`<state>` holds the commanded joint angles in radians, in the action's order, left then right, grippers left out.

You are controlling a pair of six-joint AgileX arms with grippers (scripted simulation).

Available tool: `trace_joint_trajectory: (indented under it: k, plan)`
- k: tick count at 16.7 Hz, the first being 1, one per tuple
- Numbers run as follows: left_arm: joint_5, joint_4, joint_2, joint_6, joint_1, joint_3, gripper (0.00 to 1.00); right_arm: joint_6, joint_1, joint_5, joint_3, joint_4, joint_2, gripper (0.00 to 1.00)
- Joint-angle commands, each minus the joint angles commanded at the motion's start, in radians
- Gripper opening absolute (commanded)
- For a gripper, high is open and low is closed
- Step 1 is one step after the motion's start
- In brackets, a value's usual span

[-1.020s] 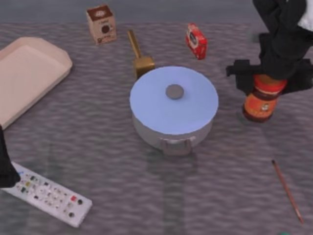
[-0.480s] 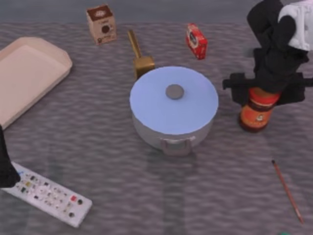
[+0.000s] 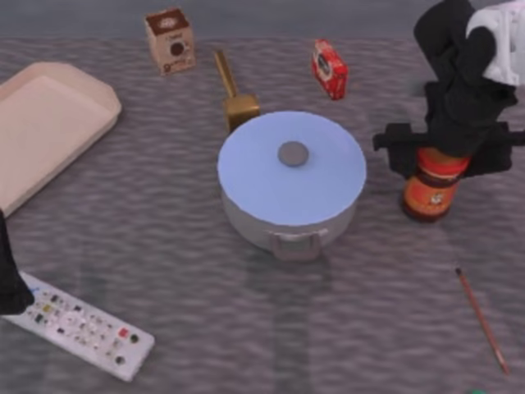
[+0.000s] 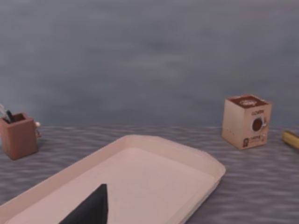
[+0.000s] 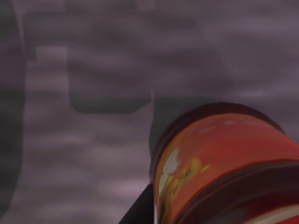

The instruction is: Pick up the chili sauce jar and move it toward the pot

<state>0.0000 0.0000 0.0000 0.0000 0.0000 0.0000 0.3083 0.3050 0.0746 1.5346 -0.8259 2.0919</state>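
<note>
Top view: right gripper (image 3: 447, 150) at right side, fingers closed around the top of the chili sauce jar (image 3: 430, 187), upright, just right of the pot (image 3: 291, 176), not touching it. Left arm parked at near left edge by a remote control (image 3: 80, 326). Tray (image 3: 45, 123) far left.
Left wrist view: tray (image 4: 140, 182), brown-and-cream carton (image 4: 246, 121); its fingers' state cannot be told.
Right wrist view: chili sauce jar (image 5: 219, 172) above the tabletop (image 5: 93, 154).

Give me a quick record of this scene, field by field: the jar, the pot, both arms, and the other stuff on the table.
jar: chili sauce jar, right of the pot, gripped at its top
pot: pot, table centre, lid on
right gripper: right gripper, over the jar
left arm: parked at left edge, near the remote
other items: tray, carton, red box, pencil
</note>
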Motion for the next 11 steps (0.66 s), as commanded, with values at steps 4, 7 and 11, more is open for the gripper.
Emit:
trace_joint_trajectory:
  k: [4,7,11]
  plan:
    - [0.0,0.0,0.0,0.0,0.0,0.0,1.0,0.0,0.0,0.0,0.0,0.0,0.0,0.9]
    - [0.0,0.0,0.0,0.0,0.0,0.0,1.0,0.0,0.0,0.0,0.0,0.0,0.0,1.0]
    - [0.0,0.0,0.0,0.0,0.0,0.0,1.0,0.0,0.0,0.0,0.0,0.0,0.0,1.0]
